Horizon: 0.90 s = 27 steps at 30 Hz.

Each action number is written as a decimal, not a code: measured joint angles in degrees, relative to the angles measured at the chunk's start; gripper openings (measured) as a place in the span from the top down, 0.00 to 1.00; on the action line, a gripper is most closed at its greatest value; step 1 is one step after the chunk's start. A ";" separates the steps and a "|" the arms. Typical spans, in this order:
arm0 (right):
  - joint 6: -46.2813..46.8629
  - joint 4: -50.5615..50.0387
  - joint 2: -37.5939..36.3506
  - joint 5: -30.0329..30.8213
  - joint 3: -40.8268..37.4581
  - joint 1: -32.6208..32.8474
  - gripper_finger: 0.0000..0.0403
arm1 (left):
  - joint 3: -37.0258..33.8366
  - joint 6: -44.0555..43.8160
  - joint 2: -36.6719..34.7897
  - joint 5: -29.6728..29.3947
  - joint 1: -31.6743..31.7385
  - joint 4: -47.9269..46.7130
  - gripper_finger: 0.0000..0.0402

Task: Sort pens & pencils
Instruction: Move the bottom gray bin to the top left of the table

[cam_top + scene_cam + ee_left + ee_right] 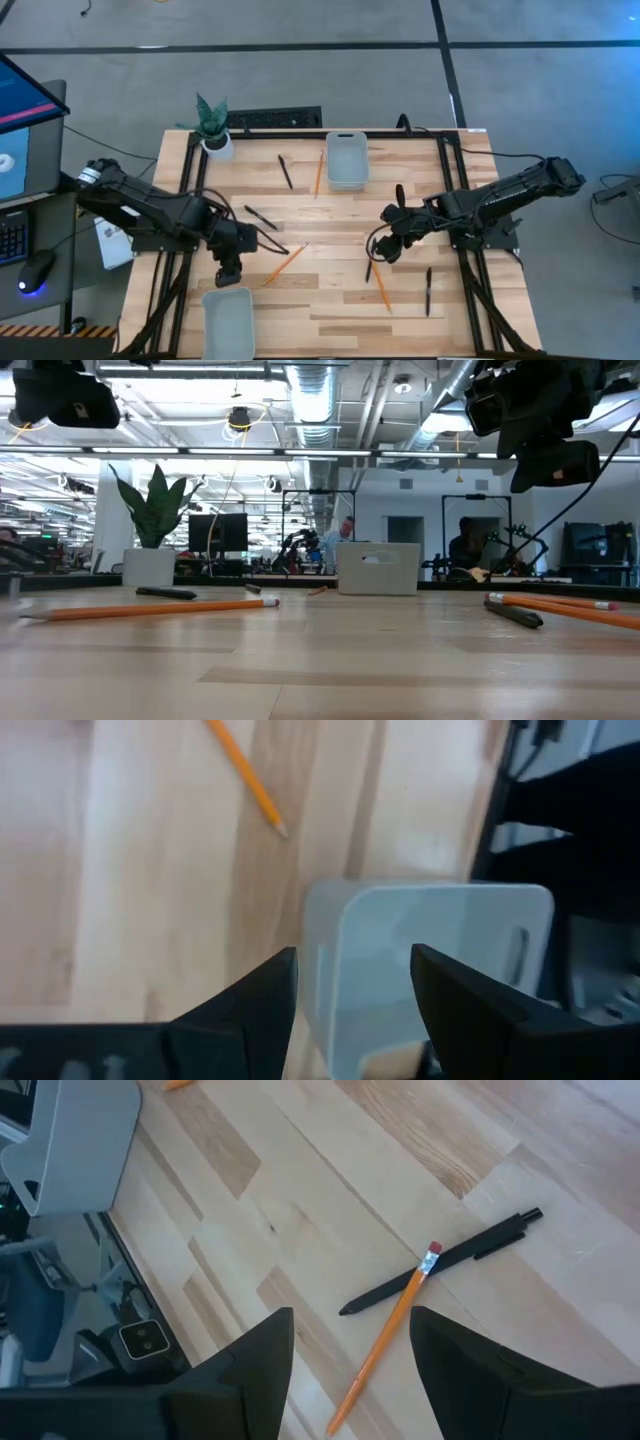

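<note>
Several black pens lie flat on the wooden table: one [285, 172] at the far side, one [260, 217] near the middle, one [428, 290] at the near right. Orange pencils lie at the far side [319, 172] and the middle [287, 262]. My left gripper [230, 272] is open and empty over the far end of the near bin [430, 960]. My right gripper [385, 248] is open and empty above a pen [440, 1265], and a pencil [385, 1340] lies with its eraser end across that pen.
A second pale bin [346, 158] stands at the table's far side. A potted plant [213, 125] stands at the far left corner. Black frame rails [455, 190] run along the table's left and right sides. An orange pencil lies between the two arms.
</note>
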 joint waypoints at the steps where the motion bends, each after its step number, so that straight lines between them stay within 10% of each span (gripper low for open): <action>1: 0.00 0.00 0.00 0.00 0.00 0.00 0.45 | 0.00 -0.03 0.00 -1.10 -0.68 -0.02 0.53; 27: 0.00 0.00 -0.02 4.68 0.00 0.00 0.45 | -0.02 -0.49 24.82 -2.11 -10.40 1.73 0.53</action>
